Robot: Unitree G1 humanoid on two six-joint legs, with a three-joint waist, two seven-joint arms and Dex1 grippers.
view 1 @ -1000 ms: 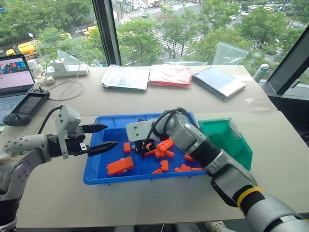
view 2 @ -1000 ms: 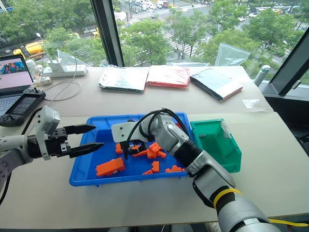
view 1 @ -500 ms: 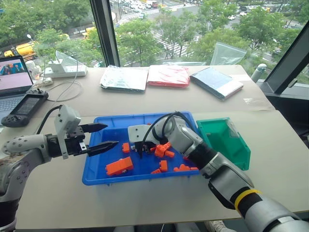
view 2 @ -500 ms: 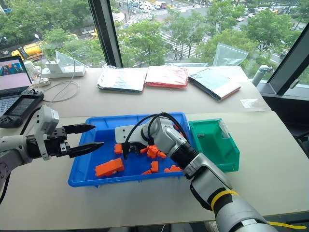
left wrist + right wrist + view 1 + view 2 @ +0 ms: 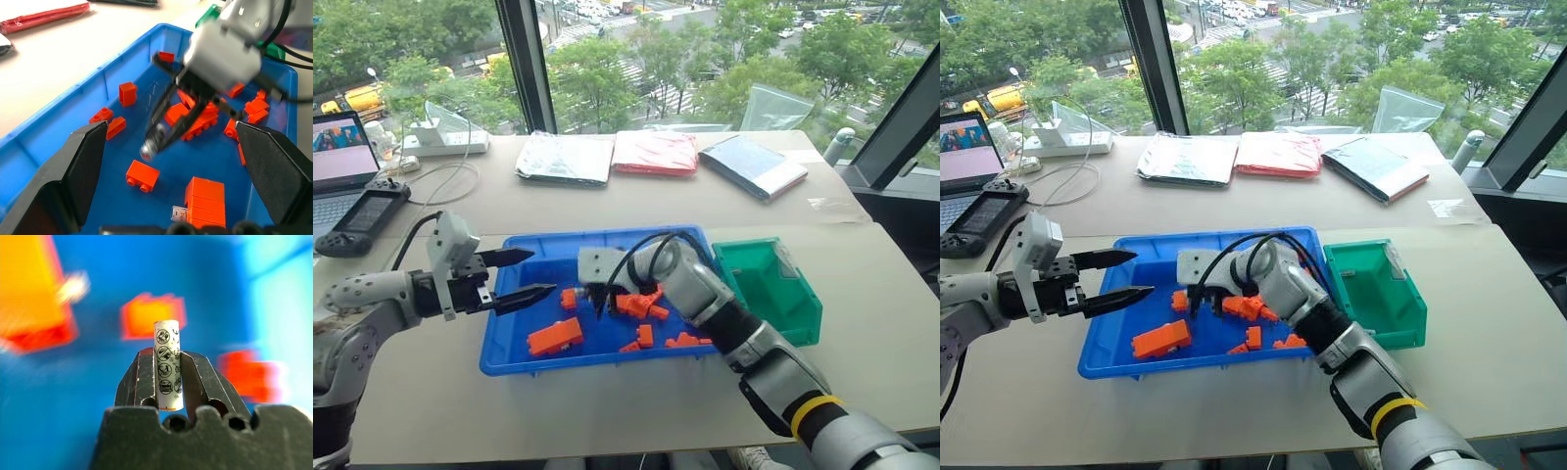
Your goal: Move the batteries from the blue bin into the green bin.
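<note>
My right claw (image 5: 166, 382) pinches a slim white battery (image 5: 167, 364) upright over the shallow blue plastic bin (image 5: 509, 348); small green plastic bin (image 5: 793, 304) lies to its right.

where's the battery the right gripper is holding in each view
Left eye view: hidden between the right gripper fingers over the blue bin.
Right eye view: likewise hidden.
Left wrist view: battery mid-frame, in the fingers.
Right wrist view: centre, upright.
Shared landmark: the large orange brick.

Office/lab, high floor: laptop (image 5: 340, 162), desk (image 5: 636, 201) by window (image 5: 636, 59) w/ street view.
</note>
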